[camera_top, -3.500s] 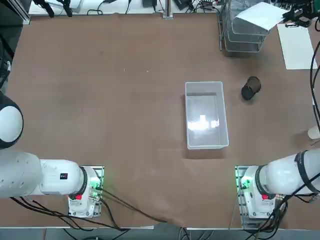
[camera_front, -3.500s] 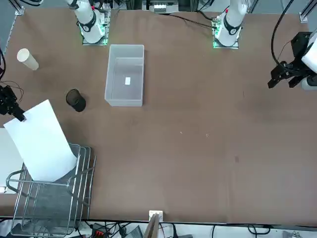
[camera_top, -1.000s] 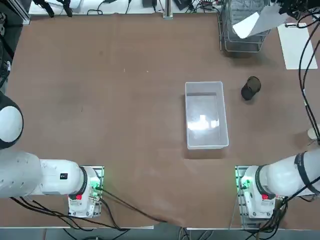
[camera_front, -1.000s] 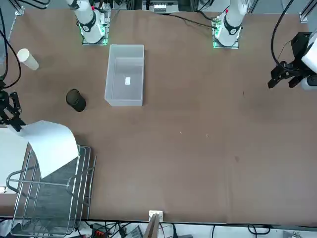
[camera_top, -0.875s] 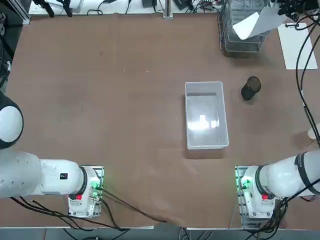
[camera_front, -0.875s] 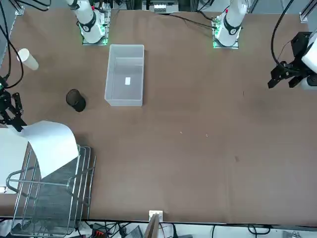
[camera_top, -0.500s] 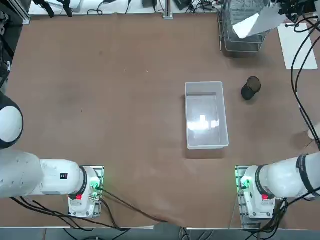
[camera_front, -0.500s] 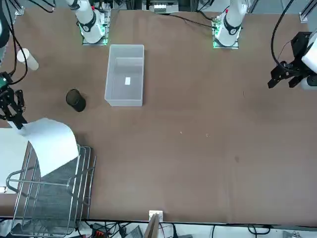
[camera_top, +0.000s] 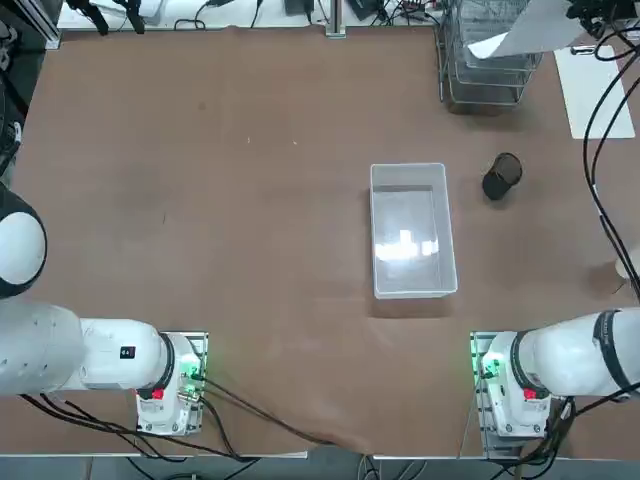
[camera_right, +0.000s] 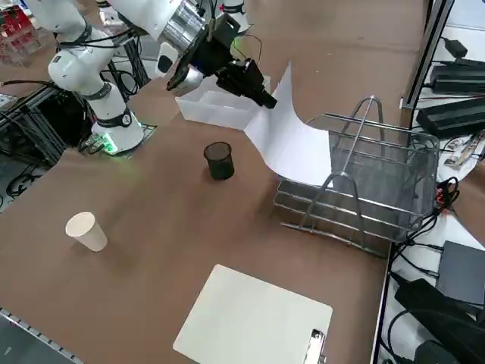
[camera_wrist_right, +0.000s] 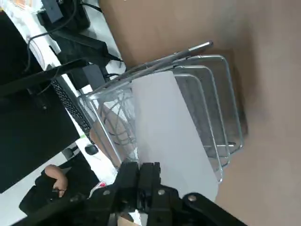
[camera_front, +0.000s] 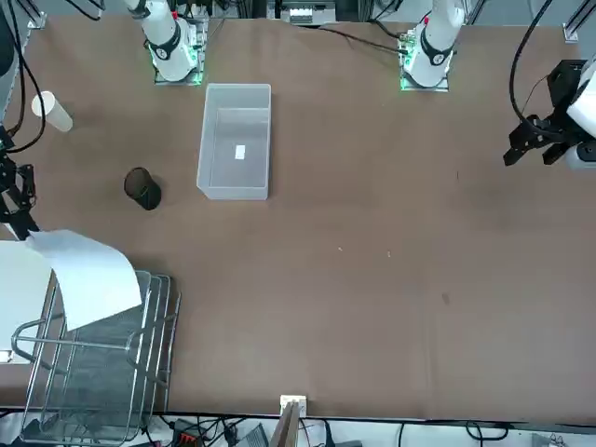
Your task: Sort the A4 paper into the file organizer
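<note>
Right side view: the main reference for you. The right gripper (camera_right: 269, 101) is closed on one edge of the A4 paper (camera_right: 294, 149), which curves down towards the wire-mesh file organizer (camera_right: 373, 185).

A4 paper: clamped at one edge, its free part reaching in over the near side of the file organizer. Which tier its leading edge meets, you cannot tell from these views.

Right gripper: fingers together with the sheet between them, beside the file organizer; the right wrist view shows the sheet extending from them towards the tiers.

File organizer: standing on the worktop (camera_right: 159, 292), its stacked trays facing the sheet.

Step in hand: insertion, by your best judgement; the sheet is presented to the rack but not released, so the filing is incomplete.

Next move: guide the leading edge into a tray, then advance the gripper gently along the tray's direction until the sheet is well supported. Only then should you part the fingers and back away.

Bend in the sheet: a likely source of trouble. Should the edge catch on a wire, more push would probably deepen the curl rather than slide the paper in; release too soon, and it may slip off the rim.

Clipboard (camera_right: 254, 317): on the worktop near the rack, a separate item for you to leave alone.
</note>
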Robot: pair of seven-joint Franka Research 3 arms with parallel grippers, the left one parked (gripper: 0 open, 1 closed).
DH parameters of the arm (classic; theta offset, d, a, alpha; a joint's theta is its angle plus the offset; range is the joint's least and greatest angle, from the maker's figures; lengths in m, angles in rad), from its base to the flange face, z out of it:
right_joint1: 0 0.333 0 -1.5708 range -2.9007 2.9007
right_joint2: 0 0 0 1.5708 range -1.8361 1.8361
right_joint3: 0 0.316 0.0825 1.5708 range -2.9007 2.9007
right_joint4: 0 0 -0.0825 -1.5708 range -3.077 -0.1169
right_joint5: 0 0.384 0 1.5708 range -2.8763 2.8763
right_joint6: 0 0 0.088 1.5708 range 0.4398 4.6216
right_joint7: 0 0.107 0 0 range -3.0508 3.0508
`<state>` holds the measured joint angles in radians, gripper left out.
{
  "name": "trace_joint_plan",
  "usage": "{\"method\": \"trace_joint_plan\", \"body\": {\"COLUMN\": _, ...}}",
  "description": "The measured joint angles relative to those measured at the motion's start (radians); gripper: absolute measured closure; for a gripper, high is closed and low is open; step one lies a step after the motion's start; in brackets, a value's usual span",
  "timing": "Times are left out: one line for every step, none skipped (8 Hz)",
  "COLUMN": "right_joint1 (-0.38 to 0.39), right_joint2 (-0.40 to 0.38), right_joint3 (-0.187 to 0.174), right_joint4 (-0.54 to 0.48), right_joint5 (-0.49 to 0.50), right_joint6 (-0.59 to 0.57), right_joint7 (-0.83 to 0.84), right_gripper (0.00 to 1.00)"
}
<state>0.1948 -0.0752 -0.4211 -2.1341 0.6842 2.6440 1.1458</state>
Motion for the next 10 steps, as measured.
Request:
{"method": "trace_joint_plan", "body": {"right_joint1": 0.011, "right_joint2": 0.0, "right_joint3": 0.004, "right_joint4": -0.016, "right_joint5": 0.0, "right_joint6": 0.044, "right_joint7": 0.0, "right_gripper": 0.99}}
{"method": "trace_joint_plan", "body": {"right_joint1": 0.032, "right_joint2": 0.001, "right_joint3": 0.008, "right_joint4": -0.039, "right_joint5": 0.0, "right_joint6": 0.095, "right_joint7": 0.0, "right_gripper": 0.99}}
{"method": "trace_joint_plan", "body": {"right_joint1": 0.053, "right_joint2": 0.002, "right_joint3": 0.013, "right_joint4": -0.064, "right_joint5": 0.0, "right_joint6": 0.139, "right_joint7": 0.0, "right_gripper": 0.99}}
{"method": "trace_joint_plan", "body": {"right_joint1": 0.067, "right_joint2": 0.005, "right_joint3": 0.014, "right_joint4": -0.086, "right_joint5": 0.0, "right_joint6": 0.164, "right_joint7": -0.004, "right_gripper": 0.99}}
{"method": "trace_joint_plan", "body": {"right_joint1": 0.071, "right_joint2": 0.006, "right_joint3": 0.014, "right_joint4": -0.1, "right_joint5": 0.0, "right_joint6": 0.172, "right_joint7": -0.018, "right_gripper": 0.99}}
{"method": "trace_joint_plan", "body": {"right_joint1": 0.071, "right_joint2": 0.006, "right_joint3": 0.014, "right_joint4": -0.106, "right_joint5": -0.001, "right_joint6": 0.173, "right_joint7": -0.048, "right_gripper": 0.99}}
{"method": "trace_joint_plan", "body": {"right_joint1": 0.071, "right_joint2": 0.007, "right_joint3": 0.014, "right_joint4": -0.112, "right_joint5": -0.001, "right_joint6": 0.173, "right_joint7": -0.09, "right_gripper": 0.99}}
{"method": "trace_joint_plan", "body": {"right_joint1": 0.071, "right_joint2": 0.01, "right_joint3": 0.014, "right_joint4": -0.121, "right_joint5": -0.001, "right_joint6": 0.173, "right_joint7": -0.127, "right_gripper": 0.99}}
{"method": "trace_joint_plan", "body": {"right_joint1": 0.071, "right_joint2": 0.019, "right_joint3": 0.014, "right_joint4": -0.132, "right_joint5": -0.001, "right_joint6": 0.173, "right_joint7": -0.151, "right_gripper": 0.99}}
{"method": "trace_joint_plan", "body": {"right_joint1": 0.071, "right_joint2": 0.033, "right_joint3": 0.014, "right_joint4": -0.136, "right_joint5": -0.001, "right_joint6": 0.174, "right_joint7": -0.164, "right_gripper": 0.99}}
